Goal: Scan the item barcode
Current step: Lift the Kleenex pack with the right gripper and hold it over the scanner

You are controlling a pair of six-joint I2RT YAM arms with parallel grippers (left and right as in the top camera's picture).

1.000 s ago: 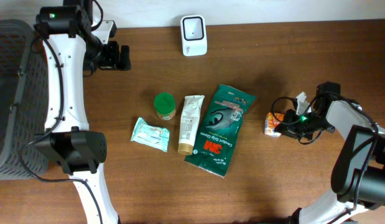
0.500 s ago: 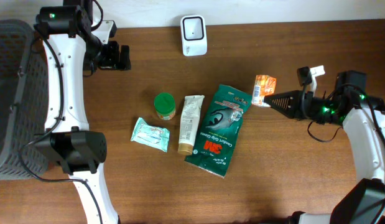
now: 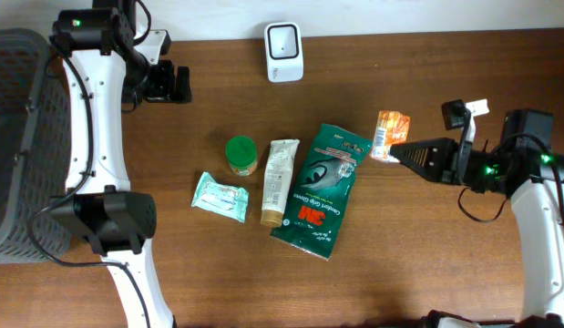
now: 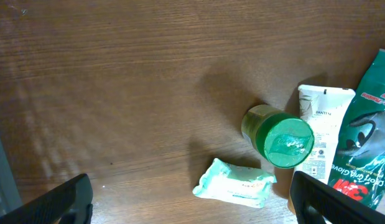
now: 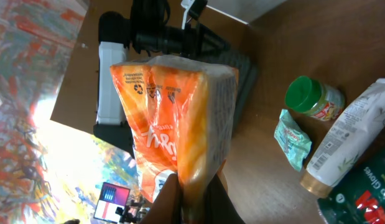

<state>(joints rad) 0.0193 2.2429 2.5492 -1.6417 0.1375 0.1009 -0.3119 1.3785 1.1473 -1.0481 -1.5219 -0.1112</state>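
A small orange packet (image 3: pixel 388 130) hangs above the table right of centre, with my right gripper (image 3: pixel 396 151) shut on its lower edge. In the right wrist view the orange packet (image 5: pixel 173 118) stands upright above the pinched right gripper (image 5: pixel 192 200). The white barcode scanner (image 3: pixel 284 52) stands at the table's far edge, well to the left of the packet. My left gripper (image 3: pixel 177 84) is open at the far left, holding nothing. Its dark fingertips (image 4: pixel 61 202) frame the bottom corners of the left wrist view, high above the table.
A green-lidded jar (image 3: pixel 240 153), a white tube (image 3: pixel 279 179), a green 3M glove pack (image 3: pixel 322 189) and a mint wipes packet (image 3: pixel 220 197) lie mid-table. A grey basket (image 3: pixel 13 137) fills the left edge. The jar (image 4: pixel 280 135) and wipes (image 4: pixel 236 185) show under the left wrist.
The right arm has lifted the orange packet off the table at the right and carried it up and toward the far edge. The left arm has not moved.
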